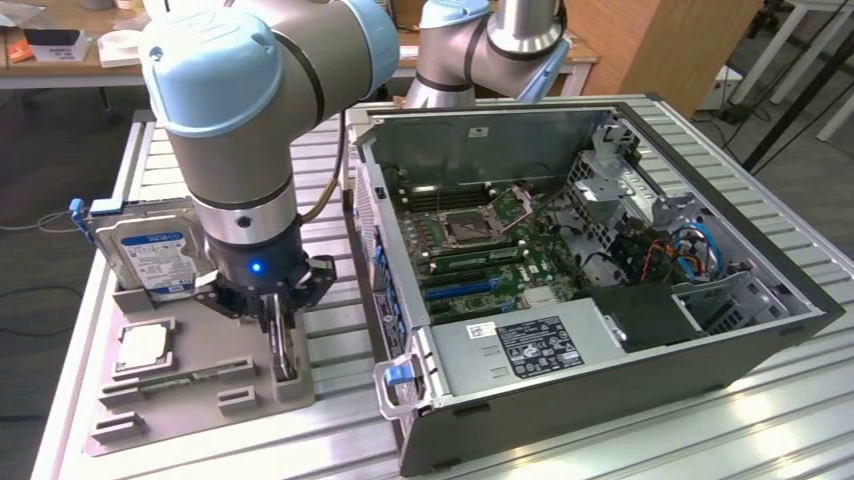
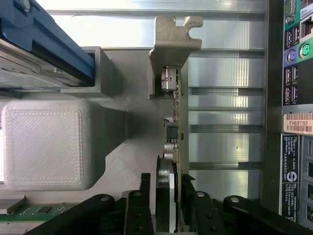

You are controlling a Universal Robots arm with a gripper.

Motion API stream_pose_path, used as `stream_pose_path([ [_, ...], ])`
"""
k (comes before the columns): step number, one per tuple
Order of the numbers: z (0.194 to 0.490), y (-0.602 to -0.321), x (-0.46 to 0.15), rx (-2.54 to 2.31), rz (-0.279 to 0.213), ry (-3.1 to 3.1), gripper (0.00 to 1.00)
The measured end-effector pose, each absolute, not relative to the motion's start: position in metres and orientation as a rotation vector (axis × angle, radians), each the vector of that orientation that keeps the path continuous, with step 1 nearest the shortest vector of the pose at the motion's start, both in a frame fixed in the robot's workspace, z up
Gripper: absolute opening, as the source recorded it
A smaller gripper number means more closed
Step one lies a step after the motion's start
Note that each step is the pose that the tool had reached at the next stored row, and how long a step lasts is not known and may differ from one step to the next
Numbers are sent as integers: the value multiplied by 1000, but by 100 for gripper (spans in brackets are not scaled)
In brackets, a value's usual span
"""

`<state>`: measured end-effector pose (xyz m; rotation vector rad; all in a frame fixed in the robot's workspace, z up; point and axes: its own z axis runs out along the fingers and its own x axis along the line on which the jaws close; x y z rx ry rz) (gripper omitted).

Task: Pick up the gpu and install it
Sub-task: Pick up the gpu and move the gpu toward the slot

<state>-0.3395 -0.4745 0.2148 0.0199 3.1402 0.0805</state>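
The open computer case [image 1: 747, 330] takes up the exterior view's right, its side off and the motherboard [image 1: 487, 260] bare inside. The arm [image 1: 240, 120] reaches straight down beside it, on the exterior view's left, over a grey parts tray [image 1: 200, 385] that lies just beside the case wall. At the back of the tray a hard drive [image 1: 154, 255] stands upright in its holder.

The gpu [image 1: 283, 350] stands on edge in a slot at the side of the tray nearest the case, directly under the gripper [image 1: 274, 305], not off to either side. In the wrist view the gpu [image 2: 178, 122] shows edge-on as a thin line, and its long axis runs straight away from the gripper [image 2: 167, 178] towards the metal bracket [image 2: 172, 44] at its far end. The gripper straddles the card across its thin dimension, near the end opposite the bracket, with one side at each flat face. From where I stand I cannot tell whether the claw has clamped onto the card or only sits close around it. The card itself sits low in its slot, not lifted.
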Motion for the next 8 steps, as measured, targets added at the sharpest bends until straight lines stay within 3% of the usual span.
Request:
stream_pose_path([
  [3, 215, -474, -340, 20, 81, 3140, 28],
  [8, 215, -474, -340, 20, 81, 3140, 28],
])
